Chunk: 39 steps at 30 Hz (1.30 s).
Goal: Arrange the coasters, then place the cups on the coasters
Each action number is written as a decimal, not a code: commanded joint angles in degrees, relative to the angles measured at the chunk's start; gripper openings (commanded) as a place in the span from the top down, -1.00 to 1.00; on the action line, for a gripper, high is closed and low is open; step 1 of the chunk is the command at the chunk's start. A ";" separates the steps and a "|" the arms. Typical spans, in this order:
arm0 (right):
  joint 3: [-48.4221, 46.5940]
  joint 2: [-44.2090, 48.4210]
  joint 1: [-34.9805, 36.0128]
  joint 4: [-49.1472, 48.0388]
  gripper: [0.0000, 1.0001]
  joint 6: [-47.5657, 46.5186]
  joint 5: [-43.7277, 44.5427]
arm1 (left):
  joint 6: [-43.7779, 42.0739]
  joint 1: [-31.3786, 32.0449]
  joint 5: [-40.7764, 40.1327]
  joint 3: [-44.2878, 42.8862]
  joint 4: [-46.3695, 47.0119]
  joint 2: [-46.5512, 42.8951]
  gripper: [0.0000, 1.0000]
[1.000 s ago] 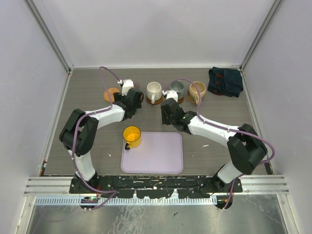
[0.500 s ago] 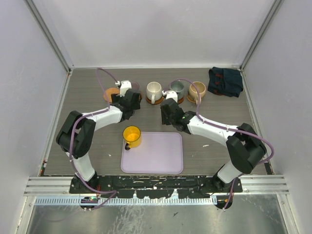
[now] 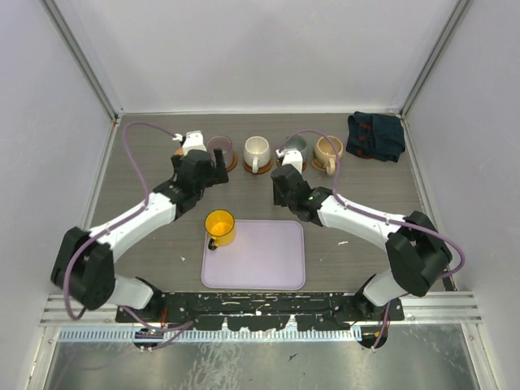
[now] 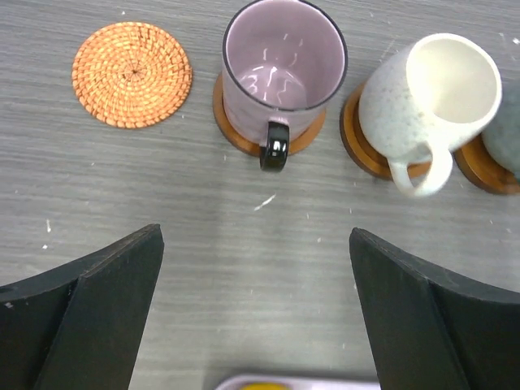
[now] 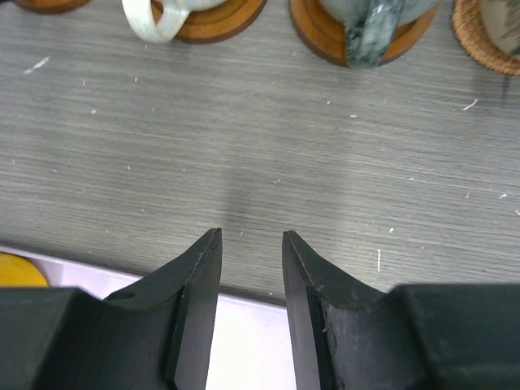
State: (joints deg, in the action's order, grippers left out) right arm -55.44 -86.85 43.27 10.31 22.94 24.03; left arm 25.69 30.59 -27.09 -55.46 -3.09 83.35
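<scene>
The purplish glass cup [image 4: 284, 69] stands on a brown coaster [image 4: 236, 134]. An empty woven orange coaster [image 4: 132, 73] lies to its left. On its right the cream cup [image 4: 435, 93] sits on another coaster [image 4: 361, 154]. My left gripper [image 4: 256, 234] is open wide just in front of them, holding nothing. My right gripper [image 5: 252, 234] is open with a narrow gap and empty, short of the grey-green cup [image 5: 370, 32] and its coaster [image 5: 325, 36]. The beige cup [image 3: 328, 150] sits on a woven coaster. The yellow cup [image 3: 219, 226] stands at the tray's left corner.
The lavender tray [image 3: 268, 260] lies between the two arms near the front. A dark blue folded cloth [image 3: 375, 136] sits at the back right corner. Both arms reach over the table's middle, with the left gripper [image 3: 201, 169] and right gripper [image 3: 286, 185] just short of the cup row.
My left arm has swung left and drawn back from the purple cup, its jaws opening wider; the cup now stands uncovered on its coaster. The right jaws have opened a little.
</scene>
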 commanded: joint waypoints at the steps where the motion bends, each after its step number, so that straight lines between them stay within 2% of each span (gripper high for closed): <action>1: 0.90 5.12 -0.27 -2.77 0.16 1.18 6.61 | -1.71 0.44 4.86 5.64 -6.31 -9.59 -0.96; 6: 1.58 6.48 -1.11 -2.74 0.23 1.36 8.66 | -1.01 2.51 8.53 12.34 -14.33 -21.44 -0.96; 9: 1.86 7.13 -1.55 -2.66 0.28 1.78 9.82 | -0.52 2.98 13.89 14.98 -18.23 -28.17 -0.96; 12: 2.14 7.84 -1.84 -2.83 0.30 1.34 10.25 | -0.20 3.12 18.88 15.08 -23.92 -33.41 -0.96; 19: 3.63 9.15 -2.72 -3.84 0.35 0.84 9.45 | 1.16 3.42 24.91 14.46 -34.25 -41.35 -0.96; 26: 4.53 10.39 -2.77 -3.93 0.38 2.47 8.64 | 4.03 5.85 28.94 16.70 -34.09 -41.02 -1.00; 33: 5.64 10.97 -2.77 -3.08 0.39 3.50 8.79 | 4.55 13.04 21.69 17.51 -34.23 -37.02 -0.98; 39: 5.52 10.63 -2.81 -3.10 0.39 3.78 8.16 | 4.60 14.04 16.12 18.99 -30.52 -33.27 -0.94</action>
State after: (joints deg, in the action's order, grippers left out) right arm -49.54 -78.11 40.64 9.06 25.50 31.90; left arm 29.63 44.23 -5.98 -37.39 -37.47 48.71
